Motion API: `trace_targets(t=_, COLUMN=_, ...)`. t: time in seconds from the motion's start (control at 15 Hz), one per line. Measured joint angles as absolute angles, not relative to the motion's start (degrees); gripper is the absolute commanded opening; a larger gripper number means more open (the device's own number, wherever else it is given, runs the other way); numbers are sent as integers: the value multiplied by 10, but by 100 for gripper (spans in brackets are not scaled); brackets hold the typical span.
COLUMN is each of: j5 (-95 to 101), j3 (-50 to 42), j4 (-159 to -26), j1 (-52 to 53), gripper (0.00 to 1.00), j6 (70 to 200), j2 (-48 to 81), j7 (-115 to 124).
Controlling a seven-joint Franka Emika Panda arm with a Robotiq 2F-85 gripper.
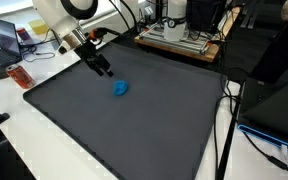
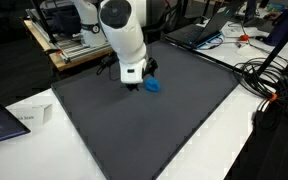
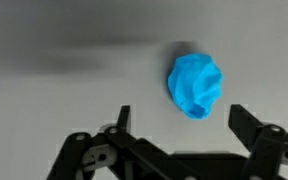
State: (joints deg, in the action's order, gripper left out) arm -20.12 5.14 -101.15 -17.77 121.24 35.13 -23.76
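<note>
The white surface [image 1: 34, 150] fills the foreground, smooth and flat, and carries a large dark grey mat [image 1: 154, 120], matte and rectangular with straight edges. Most of the mat lies bare, so there is wide room on it toward its near and middle parts. Black cables [image 1: 229, 110] trail along one long edge of the mat, and a small red cylinder [image 1: 19, 75] lies just off another edge. The white, rounded robot arm [image 2: 119, 30] leans in over the far part of the mat. Its black gripper [image 1: 106, 72] has angular metal fingers, which stand spread wide with nothing between them. On the mat just beside the gripper lies a small bright blue lump [image 1: 121, 88], crumpled and soft-looking, roughly oval.

The wrist view alone shows the creases of the blue lump [image 3: 196, 85] and the strip of bare mat between it and the fingertips [image 3: 234, 110]; there it sits ahead of the jaws, nearer one finger than the other. In an exterior view the arm's bulk hides part of the gripper, and the blue lump [image 2: 153, 85] peeks out beside it
</note>
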Motion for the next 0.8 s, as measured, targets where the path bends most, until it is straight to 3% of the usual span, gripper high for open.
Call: trace_targets(t=0.8, j5=-407, j3=67, j4=-1375, j1=-181, gripper=100, j6=1460, j2=121, j7=-457)
